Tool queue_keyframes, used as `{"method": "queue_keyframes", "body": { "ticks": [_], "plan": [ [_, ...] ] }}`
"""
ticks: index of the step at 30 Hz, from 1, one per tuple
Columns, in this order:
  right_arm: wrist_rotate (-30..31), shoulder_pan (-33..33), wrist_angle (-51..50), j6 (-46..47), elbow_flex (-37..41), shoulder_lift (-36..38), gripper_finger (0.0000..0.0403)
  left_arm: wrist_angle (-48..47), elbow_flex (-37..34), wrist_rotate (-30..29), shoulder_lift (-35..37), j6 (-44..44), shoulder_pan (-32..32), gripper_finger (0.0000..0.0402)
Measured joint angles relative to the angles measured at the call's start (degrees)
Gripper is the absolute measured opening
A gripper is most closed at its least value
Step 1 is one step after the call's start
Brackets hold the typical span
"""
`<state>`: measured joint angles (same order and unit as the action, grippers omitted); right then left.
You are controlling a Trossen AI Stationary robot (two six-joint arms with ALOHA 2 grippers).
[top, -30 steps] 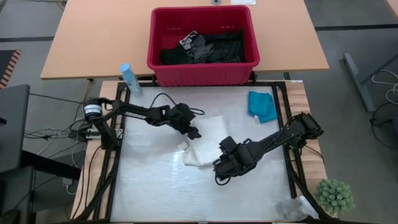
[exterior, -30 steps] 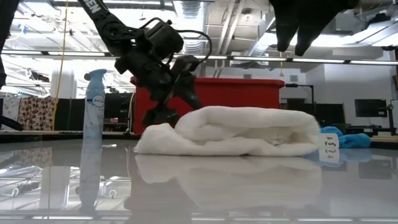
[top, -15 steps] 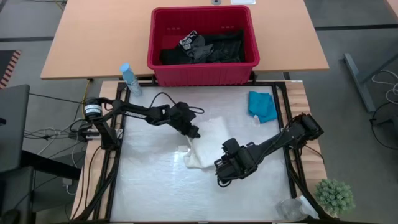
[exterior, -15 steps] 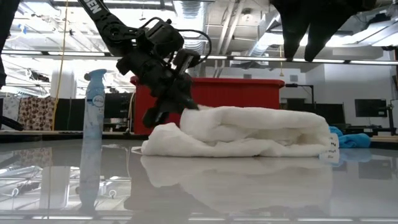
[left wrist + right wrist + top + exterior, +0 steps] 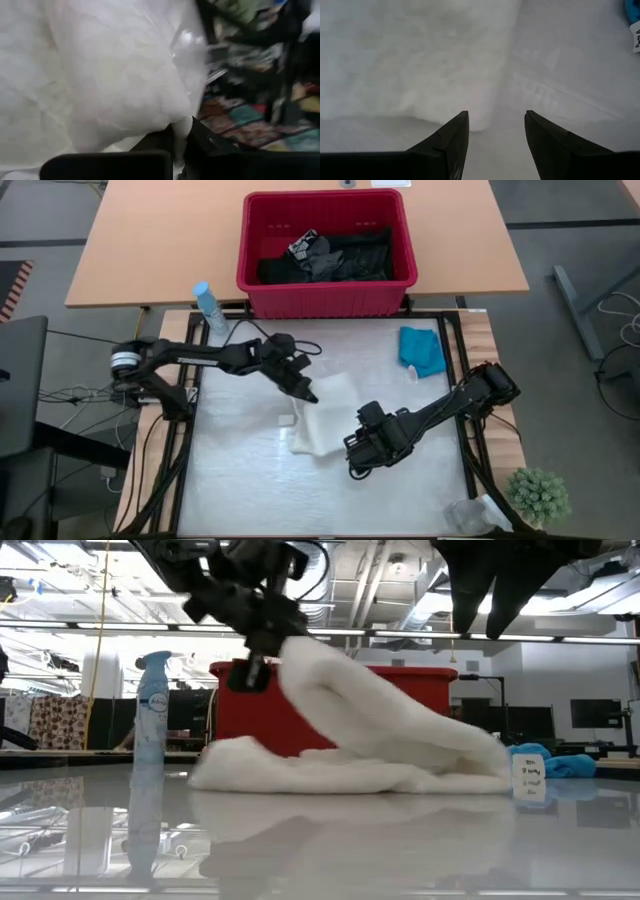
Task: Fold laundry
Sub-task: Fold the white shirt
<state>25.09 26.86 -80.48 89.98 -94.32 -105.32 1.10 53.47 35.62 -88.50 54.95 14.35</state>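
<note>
While held above the table (image 5: 230, 490) with fingers parted beside the cloth's near edge, right gripper (image 5: 352, 458), white garment (image 5: 322, 425) mid-table, one edge lifted by left gripper (image 5: 308, 395) clamped on it, teal garment (image 5: 422, 350) farther right, black clothes (image 5: 345, 256) kept in red basket (image 5: 325, 295) beyond.

I am seeing no readable text; the small white tag (image 5: 528, 780) shows only blurred, illegible marks.
</note>
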Motion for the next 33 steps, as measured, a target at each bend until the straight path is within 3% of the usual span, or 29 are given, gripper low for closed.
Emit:
{"method": "queue_keyframes", "body": {
  "ticks": [5,8,13,18,23,33],
  "plan": [
    [0.91,-0.49,3.47,-2.38,0.0,0.0,0.0214,-17.83,-0.02,-7.9,4.18,-9.75,-0.04,0.0001],
    [0.88,-1.53,9.97,-8.61,0.0,0.0,0.0214,-24.32,-0.02,-10.21,5.29,-14.58,0.02,0.0001],
    [0.78,-4.71,17.9,-19.56,0.0,-1.43,0.0208,-31.07,-0.02,-12.96,6.89,-18.45,0.0,0.0],
    [0.75,-7.92,19.55,-23.2,0.0,-2.48,0.0191,-36.87,-0.02,-13.49,11.3,-20.43,0.12,0.0],
    [-1.98,-10.56,21.68,-25.83,0.0,-2.89,0.0188,-47.39,-0.02,-21.34,15.16,-25.22,0.74,0.0],
    [-5.81,-15.87,46.65,-38.51,4.77,-2.84,0.0172,-58.46,-0.02,-30.99,15.36,-33.87,0.76,0.0]
  ]
}}
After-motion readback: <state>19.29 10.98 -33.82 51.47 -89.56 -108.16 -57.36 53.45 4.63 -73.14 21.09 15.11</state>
